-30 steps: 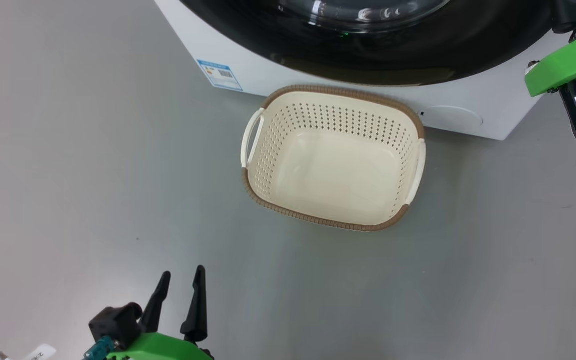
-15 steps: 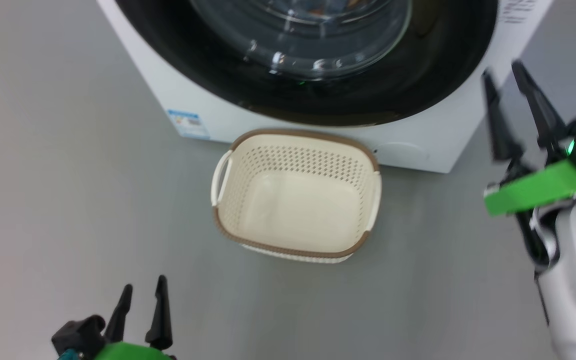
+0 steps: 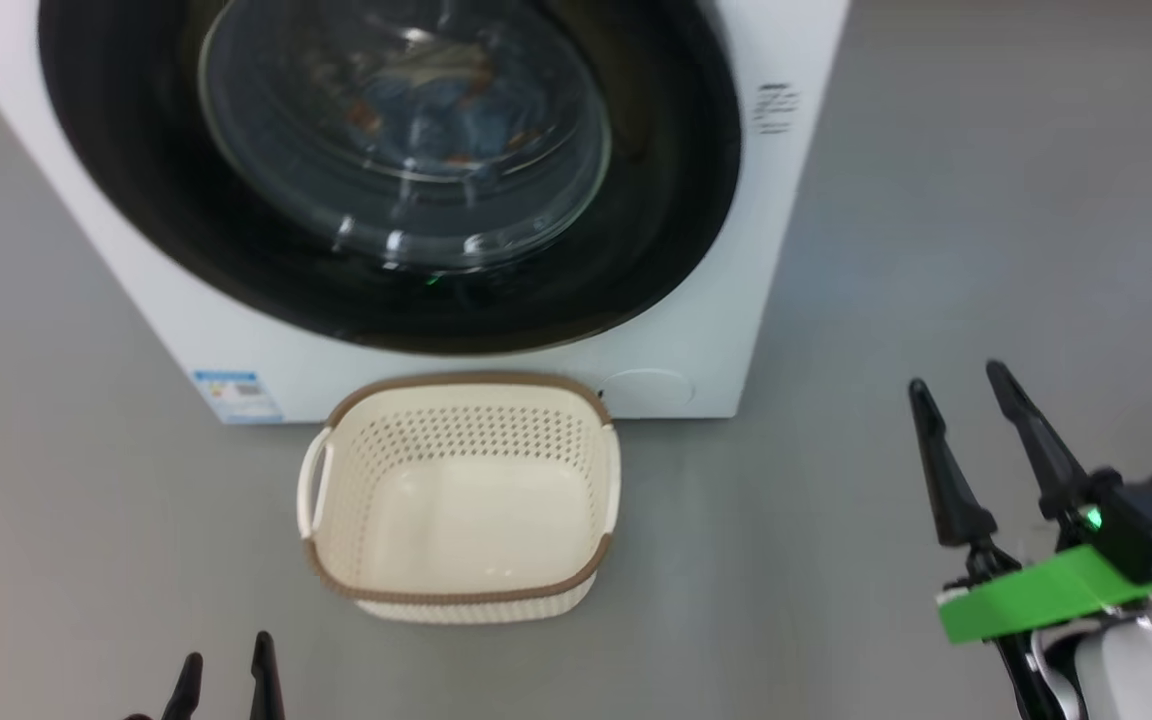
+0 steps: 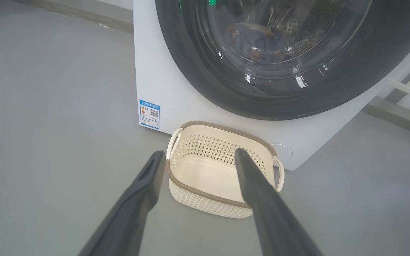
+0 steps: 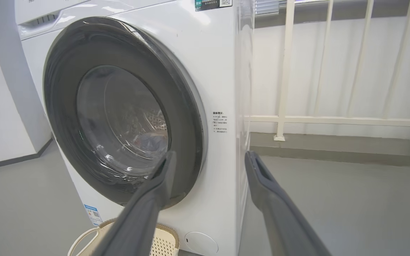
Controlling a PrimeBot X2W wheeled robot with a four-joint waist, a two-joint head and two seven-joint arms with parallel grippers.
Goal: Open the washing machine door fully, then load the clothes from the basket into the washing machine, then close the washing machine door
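The white washing machine (image 3: 786, 250) stands ahead, and its black-rimmed washing machine door (image 3: 656, 250) lies closed against the front. Behind the glass, blue clothes (image 3: 426, 100) with orange spots sit in the drum. The cream basket (image 3: 336, 520) rests on the floor before the machine with nothing in it. My right gripper (image 3: 956, 378) is open at the lower right, off the machine's right corner and holding nothing. My left gripper (image 3: 226, 650) is open at the bottom left, short of the basket. The left wrist view looks past open fingers (image 4: 144, 185) at the basket (image 4: 205, 193) and door (image 4: 333, 96).
Grey floor (image 3: 986, 200) stretches right of the machine. The right wrist view shows a white railing (image 5: 283, 71) and a wall beyond the machine's right side. A blue sticker (image 3: 236, 395) marks the lower left of the front.
The head camera has swung, so the machine and basket sit further left and lower. My right gripper has come away from the door's right edge and opened.
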